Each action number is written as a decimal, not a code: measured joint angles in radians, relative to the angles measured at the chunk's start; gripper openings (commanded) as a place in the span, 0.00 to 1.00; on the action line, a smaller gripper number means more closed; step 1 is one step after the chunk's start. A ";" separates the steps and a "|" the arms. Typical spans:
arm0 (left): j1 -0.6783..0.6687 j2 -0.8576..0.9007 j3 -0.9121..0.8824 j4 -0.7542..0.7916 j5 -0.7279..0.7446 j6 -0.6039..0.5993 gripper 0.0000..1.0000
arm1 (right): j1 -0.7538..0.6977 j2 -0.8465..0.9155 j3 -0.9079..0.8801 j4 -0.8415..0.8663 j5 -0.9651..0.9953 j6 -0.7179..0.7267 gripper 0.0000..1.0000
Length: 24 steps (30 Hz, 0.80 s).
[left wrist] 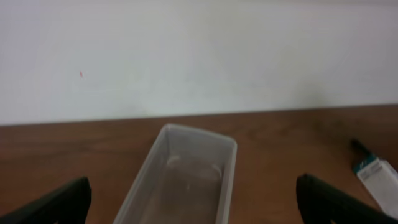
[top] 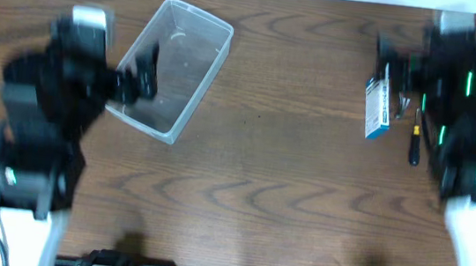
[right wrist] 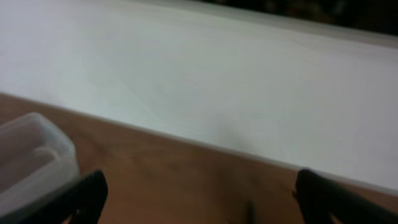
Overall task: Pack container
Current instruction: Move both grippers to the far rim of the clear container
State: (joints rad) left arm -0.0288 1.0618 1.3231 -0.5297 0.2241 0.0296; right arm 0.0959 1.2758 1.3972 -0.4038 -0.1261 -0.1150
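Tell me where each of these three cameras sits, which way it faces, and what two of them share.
Overhead: above the table, looking straight down; left arm and right arm show.
Left wrist: on the left arm, facing the container and white wall; left end effector open.
Right wrist: on the right arm, facing the white wall; right end effector open.
Shared: all three views show the container.
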 measured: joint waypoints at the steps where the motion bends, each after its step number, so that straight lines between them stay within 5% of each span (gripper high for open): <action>1: 0.000 0.056 0.077 -0.058 -0.002 0.000 0.98 | 0.008 0.101 0.146 -0.097 -0.014 0.000 0.99; 5: 0.000 0.223 0.317 -0.237 -0.003 -0.001 0.98 | 0.047 0.423 0.635 -0.389 -0.052 0.001 0.99; 9: 0.000 0.286 0.375 -0.307 -0.003 -0.001 0.98 | 0.085 0.639 0.940 -0.525 -0.082 0.001 0.99; 24: 0.000 0.316 0.376 -0.463 -0.003 0.096 0.98 | 0.134 0.766 0.999 -0.533 -0.160 -0.028 0.94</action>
State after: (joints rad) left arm -0.0288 1.3777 1.6989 -0.9924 0.2214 0.1253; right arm 0.2298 2.0415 2.3966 -0.9363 -0.2859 -0.1432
